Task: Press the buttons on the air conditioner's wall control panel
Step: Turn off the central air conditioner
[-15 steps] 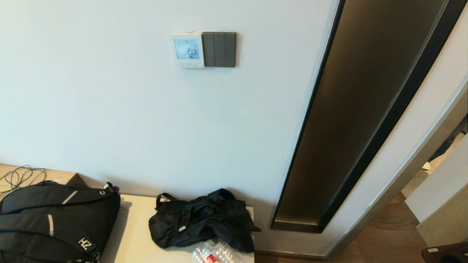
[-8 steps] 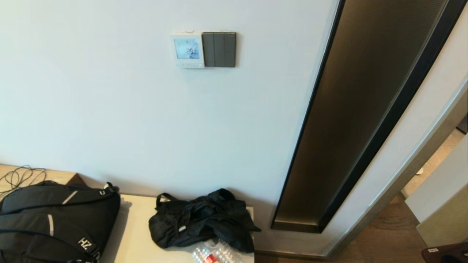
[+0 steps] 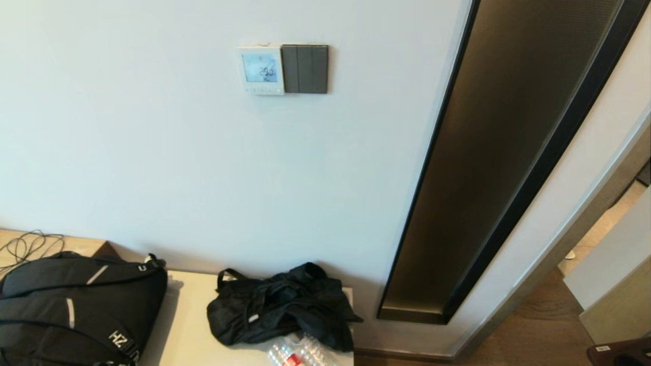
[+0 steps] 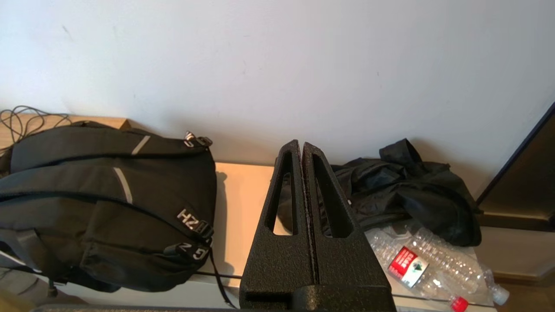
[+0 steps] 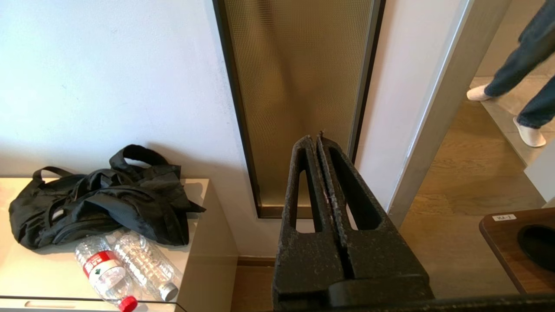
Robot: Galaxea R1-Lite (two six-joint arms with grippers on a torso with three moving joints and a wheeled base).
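Observation:
The white wall control panel (image 3: pixel 260 69) hangs high on the wall in the head view, its blue screen lit with digits. Its row of tiny white buttons (image 3: pixel 263 91) runs along its bottom edge. Neither gripper shows in the head view. My left gripper (image 4: pixel 301 145) is shut and empty, low down, pointing at the wall above a cabinet. My right gripper (image 5: pixel 315 138) is shut and empty, low down, pointing at a tall dark glass strip. The panel is out of both wrist views.
A dark grey three-rocker switch plate (image 3: pixel 305 68) adjoins the panel's right side. Below stands a pale cabinet (image 3: pixel 188 325) with a black backpack (image 3: pixel 71 310), a crumpled black bag (image 3: pixel 279 305) and plastic bottles (image 4: pixel 422 262). A dark glass strip (image 3: pixel 503 152) and doorway lie right; a person's legs (image 5: pixel 516 65) show there.
The panel and both arms have not moved. In the doorway at the right edge, the person's foot has shifted.

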